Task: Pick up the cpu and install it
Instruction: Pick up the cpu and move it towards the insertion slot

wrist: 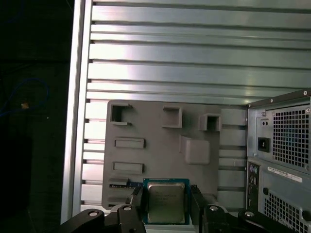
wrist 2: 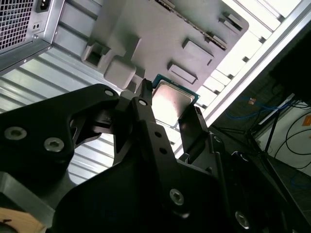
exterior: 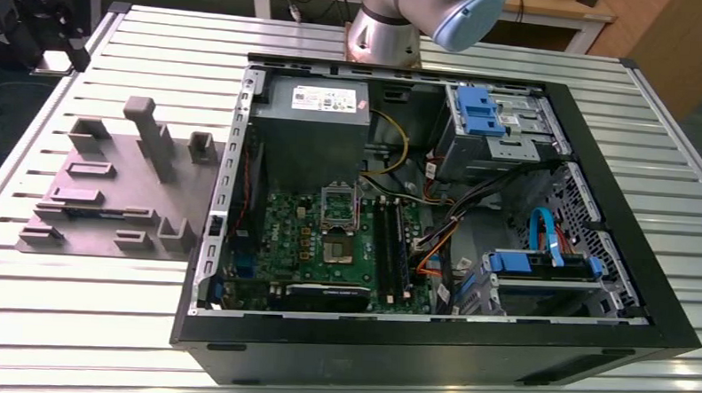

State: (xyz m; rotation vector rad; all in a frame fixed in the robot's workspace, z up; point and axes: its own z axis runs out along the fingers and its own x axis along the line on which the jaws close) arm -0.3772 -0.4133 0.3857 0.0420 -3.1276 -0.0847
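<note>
Slatted table (wrist: 170, 58) lies open below — fingers (wrist: 196, 199) pinch the cpu (wrist: 165, 203) at opposite edges.

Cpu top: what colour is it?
Silvery grey cpu, teal rim; best in the first wrist view.

1. A slatted metal table (exterior: 96, 327) carried everything.
2. A grey fixture (exterior: 102, 190) with upright posts and shallow pockets lay flat on it, just beside the case on the exterior view's left.
3. The black case (exterior: 439, 356) lay on its side, open on top.
4. Inside, a grey power supply (exterior: 312, 128) with a white label sat at the far end.
5. A green motherboard (exterior: 285, 225) lay nearer the exterior camera, with a silver socket frame (exterior: 337, 205) near its middle.
6. Dark memory sticks (exterior: 387, 242) ran alongside, toward the exterior view's right.
7. A drive cage (exterior: 497, 114) with blue clips filled the far corner.
8. A blue cable (exterior: 547, 232) curled below it.
</note>
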